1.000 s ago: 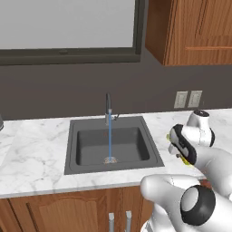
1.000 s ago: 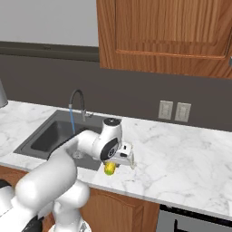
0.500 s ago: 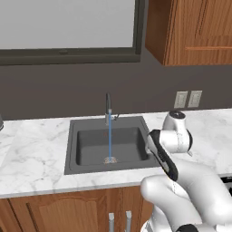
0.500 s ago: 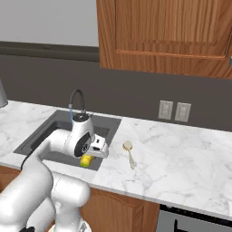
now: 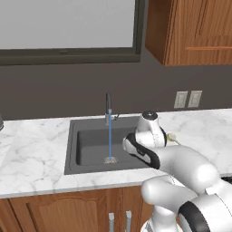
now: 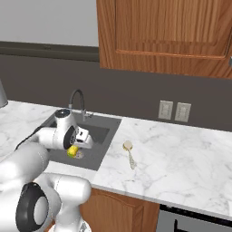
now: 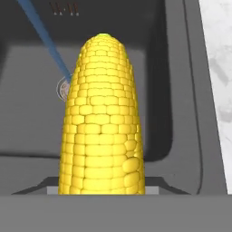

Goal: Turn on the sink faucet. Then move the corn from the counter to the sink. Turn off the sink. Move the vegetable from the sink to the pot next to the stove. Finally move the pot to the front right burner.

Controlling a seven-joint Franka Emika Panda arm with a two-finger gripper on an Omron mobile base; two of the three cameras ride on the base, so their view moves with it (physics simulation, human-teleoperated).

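Observation:
My gripper (image 6: pixel 74 147) is shut on the yellow corn (image 6: pixel 71 151) and holds it above the right half of the dark grey sink (image 6: pixel 102 135). In the hand view the corn (image 7: pixel 104 118) stands lengthwise in front of the camera, and the sink floor (image 7: pixel 27 113) and round drain (image 7: pixel 62 89) lie beyond it. The sink faucet (image 5: pixel 108 108) is running. A thin blue stream of water (image 5: pixel 109 140) falls onto the drain. In the left base view my white hand (image 5: pixel 146 136) hangs over the sink's right edge (image 5: pixel 131 121) and hides the corn.
A small wooden spoon (image 6: pixel 129 152) lies on the white marble counter (image 6: pixel 181 158) just right of the sink. Two wall outlets (image 6: pixel 175 111) sit on the dark backsplash. Wooden cabinets (image 6: pixel 163 36) hang above. A dark appliance edge (image 6: pixel 195 222) shows at lower right.
The arm has swung left with the corn in its grip, from above the counter right of the sink to above the basin. The water keeps running.

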